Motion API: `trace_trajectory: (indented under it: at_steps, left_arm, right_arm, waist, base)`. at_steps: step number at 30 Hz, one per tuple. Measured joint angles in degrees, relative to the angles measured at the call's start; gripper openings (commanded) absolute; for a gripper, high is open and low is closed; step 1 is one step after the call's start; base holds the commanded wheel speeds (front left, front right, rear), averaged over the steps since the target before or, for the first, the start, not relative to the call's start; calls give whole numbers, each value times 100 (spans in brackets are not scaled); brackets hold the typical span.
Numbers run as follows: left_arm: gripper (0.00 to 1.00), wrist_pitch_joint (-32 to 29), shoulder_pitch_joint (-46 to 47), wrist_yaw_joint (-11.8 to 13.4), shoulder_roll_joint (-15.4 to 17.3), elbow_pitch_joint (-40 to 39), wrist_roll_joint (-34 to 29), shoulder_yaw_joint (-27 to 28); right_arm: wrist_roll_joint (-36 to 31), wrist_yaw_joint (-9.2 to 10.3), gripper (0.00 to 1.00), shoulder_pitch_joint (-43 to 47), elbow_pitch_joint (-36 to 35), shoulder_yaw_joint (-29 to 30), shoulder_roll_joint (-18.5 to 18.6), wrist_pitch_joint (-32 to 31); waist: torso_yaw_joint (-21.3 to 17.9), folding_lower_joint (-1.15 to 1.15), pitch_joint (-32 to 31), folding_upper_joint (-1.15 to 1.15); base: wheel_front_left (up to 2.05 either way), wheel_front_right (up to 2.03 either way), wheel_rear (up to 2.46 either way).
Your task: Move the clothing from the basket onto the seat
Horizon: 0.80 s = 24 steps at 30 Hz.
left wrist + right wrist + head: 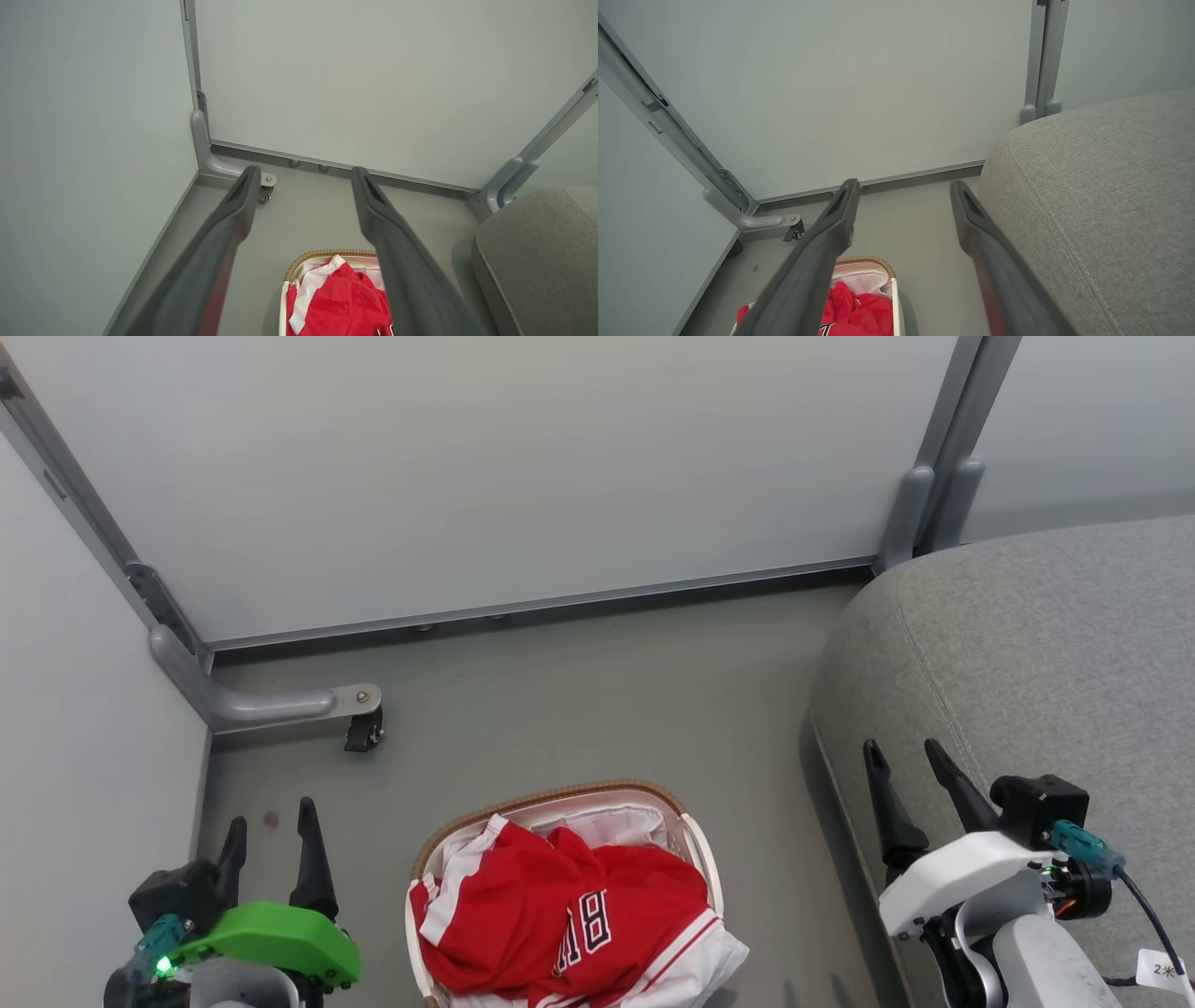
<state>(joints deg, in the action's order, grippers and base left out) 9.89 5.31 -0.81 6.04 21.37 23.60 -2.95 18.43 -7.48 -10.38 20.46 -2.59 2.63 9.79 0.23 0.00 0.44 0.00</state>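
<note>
while both arms sit low w/ fingers pointing up, the left gripper [271, 812] stands spread wide, holding nothing, over the floor [607, 691] left of the basket [551, 795] — right gripper [901, 745] likewise wide apart & empty, at the left edge of the seat [1046, 644]. clothing [560, 896] lies bunched inside the basket, red w/ white trim, black lettering showing, a white-edged part draped over its right rim. basket sits on the floor btw the grippers — seat to its right, not touching.
</note>
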Motion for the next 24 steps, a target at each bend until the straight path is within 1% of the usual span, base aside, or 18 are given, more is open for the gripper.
trace_trajectory:
  at_steps: [4,7,9,14,17,20,24]
  left_arm:
    - [100,52,-17,-40,-21,-3,-241,-20]
    - [100,91,-117,-69,-54,24,-421,-33]
    - [100,136,-138,-130,-90,103,-583,-59]
    - [100,203,-147,-225,-134,158,-790,-97]
    - [100,236,-148,-255,-168,219,-933,-109]
    - [100,275,-134,-335,-203,319,-972,-111]
    - [100,314,133,-447,-232,383,-1118,-167]
  right_arm:
    - [-130,0,100,3,-1,-13,0,59]
    - [-348,0,100,30,89,-25,0,112]
    - [-427,0,100,47,235,-37,1,144]
    - [-692,-1,100,42,289,-115,2,211]
    - [-837,-1,100,26,268,-144,2,237]
    - [-960,-1,100,-47,202,-161,5,283]
    - [-1055,-1,100,-283,3,-174,7,332]
  waist:
    - [-4,0,-12,0]
    - [-7,0,-35,0]
    - [-13,0,-48,0]
    - [-33,0,-6,0]
    - [-55,0,62,0]
    - [-81,0,178,0]
    - [-117,0,444,0]
  base:
    - [0,0,0]
    - [0,0,0]
    - [0,0,0]
    - [0,0,0]
    - [0,0,0]
    - [0,0,0]
    - [0,0,0]
